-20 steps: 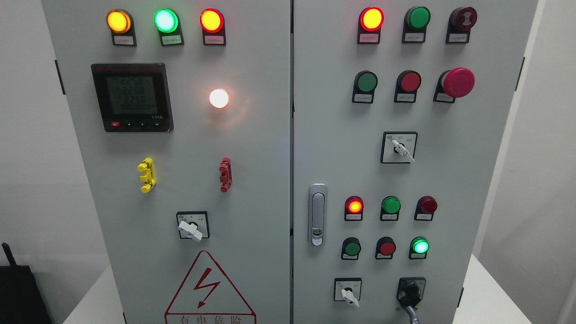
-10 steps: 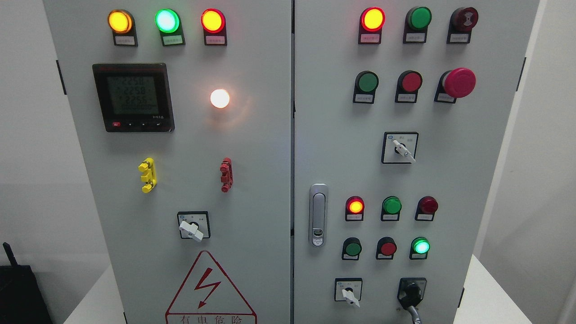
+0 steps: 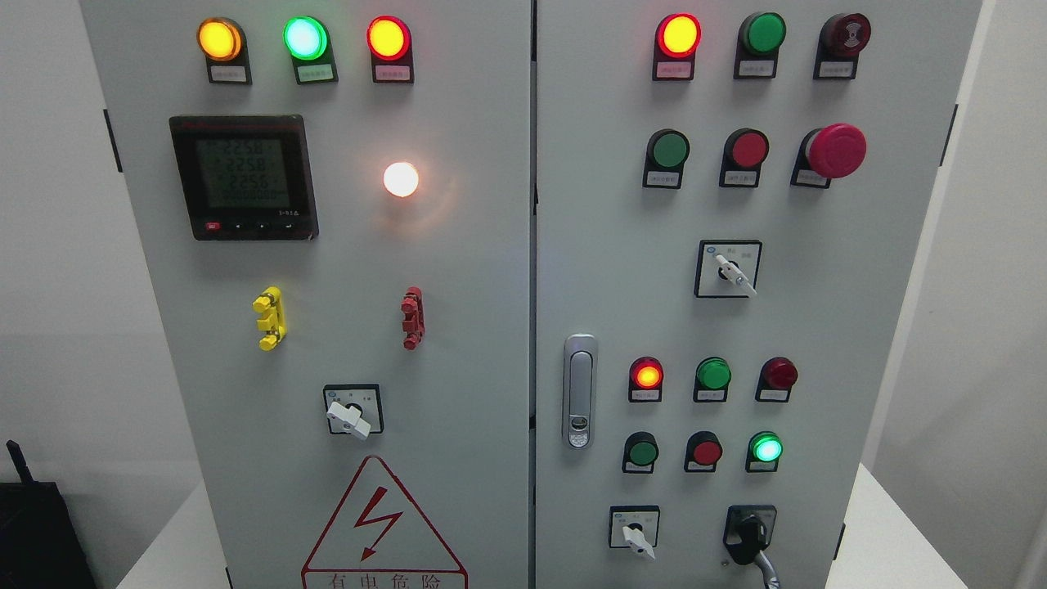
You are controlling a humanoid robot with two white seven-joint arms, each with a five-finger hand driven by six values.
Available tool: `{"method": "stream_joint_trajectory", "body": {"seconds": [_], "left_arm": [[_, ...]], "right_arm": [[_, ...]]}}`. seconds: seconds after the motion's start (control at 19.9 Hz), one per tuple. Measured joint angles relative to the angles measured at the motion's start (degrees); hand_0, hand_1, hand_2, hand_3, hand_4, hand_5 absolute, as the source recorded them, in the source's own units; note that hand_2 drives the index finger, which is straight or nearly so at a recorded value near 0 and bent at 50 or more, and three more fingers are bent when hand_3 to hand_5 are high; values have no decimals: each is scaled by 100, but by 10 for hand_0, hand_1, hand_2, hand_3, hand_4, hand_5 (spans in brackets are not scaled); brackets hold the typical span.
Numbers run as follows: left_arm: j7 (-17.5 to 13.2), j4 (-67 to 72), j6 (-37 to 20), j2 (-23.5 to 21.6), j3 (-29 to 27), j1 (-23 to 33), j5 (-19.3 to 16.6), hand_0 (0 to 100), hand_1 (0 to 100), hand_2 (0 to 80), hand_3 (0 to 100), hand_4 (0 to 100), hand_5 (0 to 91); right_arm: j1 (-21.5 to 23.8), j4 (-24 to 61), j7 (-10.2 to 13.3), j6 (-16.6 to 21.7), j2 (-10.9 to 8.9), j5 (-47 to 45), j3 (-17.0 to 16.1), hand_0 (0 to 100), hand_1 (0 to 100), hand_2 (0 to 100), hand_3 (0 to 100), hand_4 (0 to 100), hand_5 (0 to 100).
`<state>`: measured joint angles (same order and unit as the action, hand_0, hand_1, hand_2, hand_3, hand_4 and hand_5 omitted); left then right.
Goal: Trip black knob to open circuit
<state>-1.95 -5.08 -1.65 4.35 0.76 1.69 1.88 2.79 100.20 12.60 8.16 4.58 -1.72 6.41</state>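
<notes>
The black knob (image 3: 748, 530) sits at the lower right corner of the right door (image 3: 851, 327) of the grey cabinet (image 3: 491, 270), its pointer hanging down and to the right, with the grey tip of a robot hand or tool just below it. Only the tip of one robot hand or its tool is in view, so how far open either one is, or whether it holds anything, cannot be told; judging by that, the reach to the knob has already been made.

Measured from the black knob, the risks run from big to small. The left door (image 3: 458, 270) carries nothing needed and lies well to its left, so a hand arriving from that side must cross the whole cabinet. The silver latch (image 3: 579, 391) stands up and to the left of the knob; catching it could swing the door. The red mushroom button (image 3: 834, 150) is far above, unlikely to be hit. Closest are the real hazards: a white switch (image 3: 635, 536) just to the left looks similar in mount, and 3 round buttons directly above, the lit green one (image 3: 766, 448) nearest, could be pressed by a stray finger.
</notes>
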Motion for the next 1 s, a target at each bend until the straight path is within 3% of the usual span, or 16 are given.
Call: {"method": "stream_joint_trajectory", "body": {"seconds": [0.55, 0.9, 1.0], "left_arm": [[0, 0, 0, 0, 0, 0, 0, 120, 389, 0, 0, 0, 0], [0, 0, 0, 0, 0, 0, 0, 120, 389, 0, 0, 0, 0], [0, 0, 0, 0, 0, 0, 0, 120, 389, 0, 0, 0, 0]], "right_arm": [[165, 75, -82, 134, -91, -8, -156, 1000, 1000, 10, 1000, 994, 885], [492, 316, -84, 164, -101, -151, -177, 1000, 1000, 0, 1000, 907, 846], [595, 431, -85, 169, -101, -183, -177, 1000, 948, 0, 934, 829, 823]]}}
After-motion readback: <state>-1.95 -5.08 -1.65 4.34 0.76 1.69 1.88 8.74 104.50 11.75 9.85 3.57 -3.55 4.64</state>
